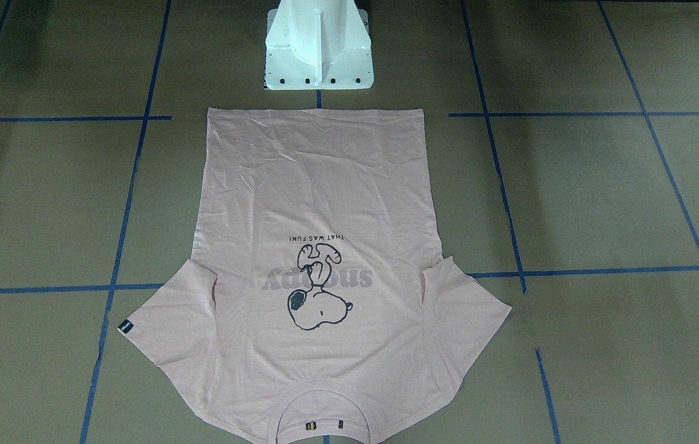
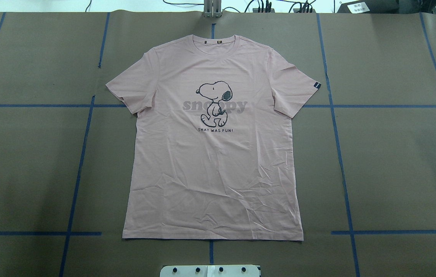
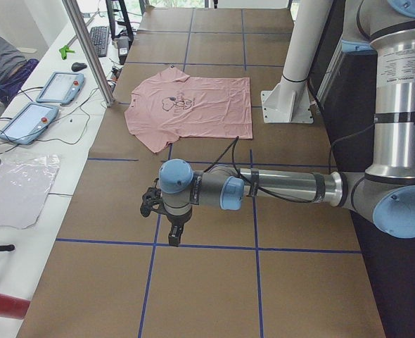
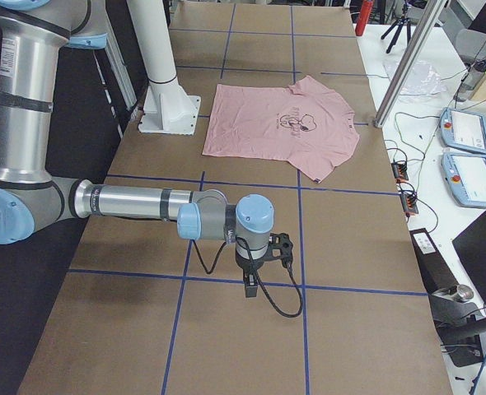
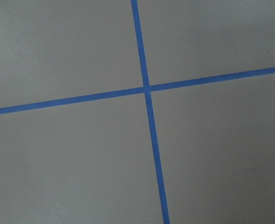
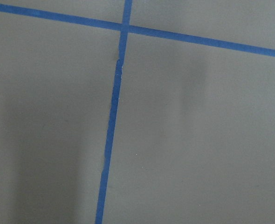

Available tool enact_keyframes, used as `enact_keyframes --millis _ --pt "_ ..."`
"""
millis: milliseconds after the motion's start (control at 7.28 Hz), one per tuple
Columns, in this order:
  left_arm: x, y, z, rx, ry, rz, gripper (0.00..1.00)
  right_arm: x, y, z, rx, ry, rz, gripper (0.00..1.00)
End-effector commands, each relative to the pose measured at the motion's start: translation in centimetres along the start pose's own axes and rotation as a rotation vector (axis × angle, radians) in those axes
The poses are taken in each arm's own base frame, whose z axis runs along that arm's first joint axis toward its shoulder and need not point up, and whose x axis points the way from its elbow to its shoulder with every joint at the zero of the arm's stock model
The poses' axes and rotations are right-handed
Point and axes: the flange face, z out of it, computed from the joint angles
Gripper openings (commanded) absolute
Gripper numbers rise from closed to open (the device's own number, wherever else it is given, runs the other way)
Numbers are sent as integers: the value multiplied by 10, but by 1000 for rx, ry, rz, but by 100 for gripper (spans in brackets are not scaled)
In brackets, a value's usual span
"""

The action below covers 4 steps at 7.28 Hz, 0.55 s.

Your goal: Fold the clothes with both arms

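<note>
Jaws of the left arm [image 3: 278,186] and right arm [image 4: 136,202] are seen only side-on; apart or together cannot be told. The T-shirt [image 2: 212,154] is spread flat, print up, on the table [image 2: 395,154], hem toward the white pedestal [image 1: 318,55].

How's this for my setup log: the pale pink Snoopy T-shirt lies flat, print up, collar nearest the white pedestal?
No. The overhead exterior view shows the pale pink Snoopy T-shirt flat, print up, but its hem, not its collar, nearest the white pedestal.

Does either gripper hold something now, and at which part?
Nothing is held. The T-shirt lies flat, apart from the left gripper and the right gripper.
</note>
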Motion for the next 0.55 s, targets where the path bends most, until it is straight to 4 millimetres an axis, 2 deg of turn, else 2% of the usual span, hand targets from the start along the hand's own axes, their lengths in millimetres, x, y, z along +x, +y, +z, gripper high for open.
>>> enact_keyframes --millis 0,275,412 --pt "4 -4 -2 46 -10 53 100 -12 -12 -15 90 3 -63 100" --pt "19 -17 -14 123 0 123 100 -30 -43 -41 267 29 -204 100" --pt "27 -24 -23 202 -12 203 100 -38 -66 -53 304 32 -230 100"
